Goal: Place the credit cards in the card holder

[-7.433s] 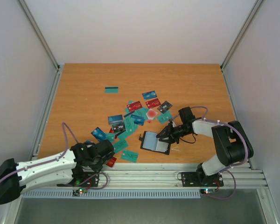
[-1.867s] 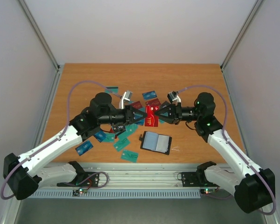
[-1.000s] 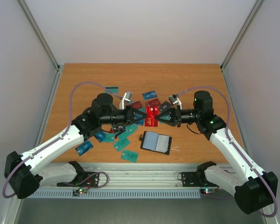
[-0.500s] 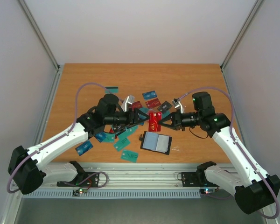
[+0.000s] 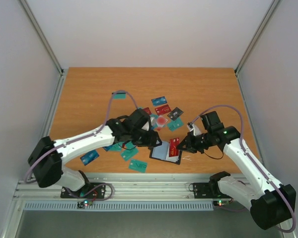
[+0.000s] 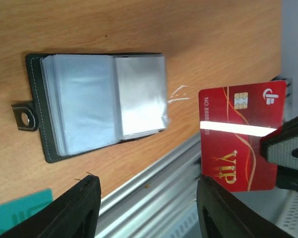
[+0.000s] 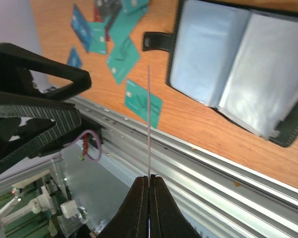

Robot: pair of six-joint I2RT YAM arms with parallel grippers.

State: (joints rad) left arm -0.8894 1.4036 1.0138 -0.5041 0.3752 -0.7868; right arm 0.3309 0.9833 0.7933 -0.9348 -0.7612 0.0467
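Reaches with the left arm from the near-left corner of the bench [image 5: 89, 89] toward the middle of the near edge, stretched long and low, forearm close to level. Ends in the left hand [image 6: 148, 188], released: fingers [image 6: 82, 210] part open, nothing between them, poised just beside the left side of the card holder [image 5: 161, 152].

Rises with the right arm from the near-right corner, elbow lifted, wrist turned inward to face the left hand. Ends in the right hand [image 7: 149, 179], clenched on a red card [image 5: 174, 146] and pinching it by one long edge. Holds the red card raised off the bench at the right end of the card holder, printed face toward the left wrist camera, edge-on to the right wrist camera.

Shows the card holder open and flat near the middle of the near edge, clear sleeves upward, strap tab on its left side.

Shows the other credit cards [image 5: 137, 166] scattered flat from the centre of the bench down to the near edge, left of the card holder, with one teal card apart toward the far left.
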